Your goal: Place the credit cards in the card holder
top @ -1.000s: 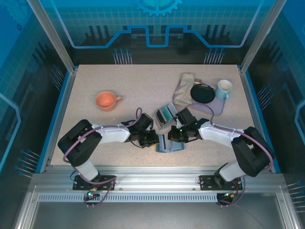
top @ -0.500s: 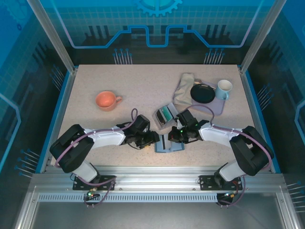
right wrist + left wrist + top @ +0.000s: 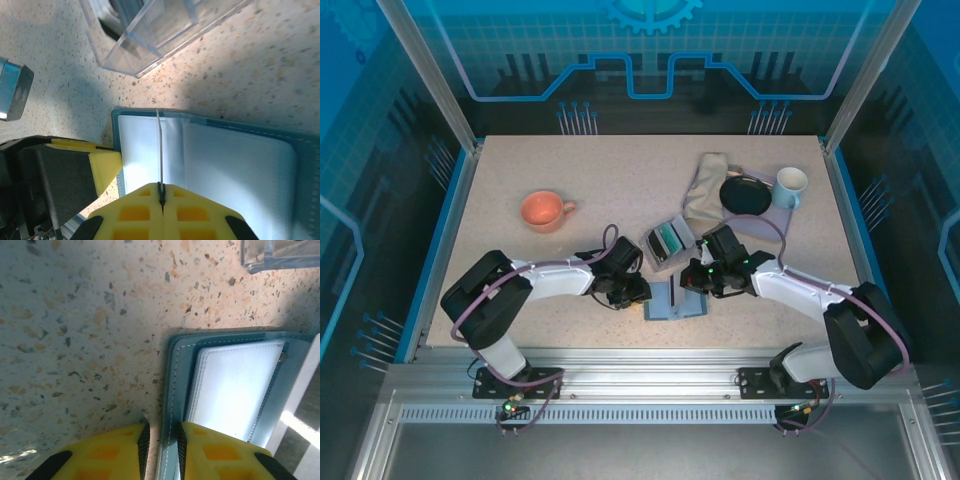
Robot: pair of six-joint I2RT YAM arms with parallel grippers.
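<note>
The slate-blue card holder (image 3: 235, 385) lies open on the speckled bench (image 3: 75, 340) near its front edge, between the two arms. The right tool (image 3: 161, 192) is closed on a thin credit card (image 3: 160, 150), held edge-on over the holder's pale inner pocket. The left tool (image 3: 161, 440) straddles the holder's left border with its jaws narrowly apart; whether it truly pinches the border I cannot tell. A clear plastic tray (image 3: 150, 30) stands just beyond the holder.

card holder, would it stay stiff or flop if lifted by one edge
Probably floppy: the card holder looks like soft stitched material lying open flat. Likely light, so it could slide on the smooth table when the card in the right pincer pushes in.
</note>
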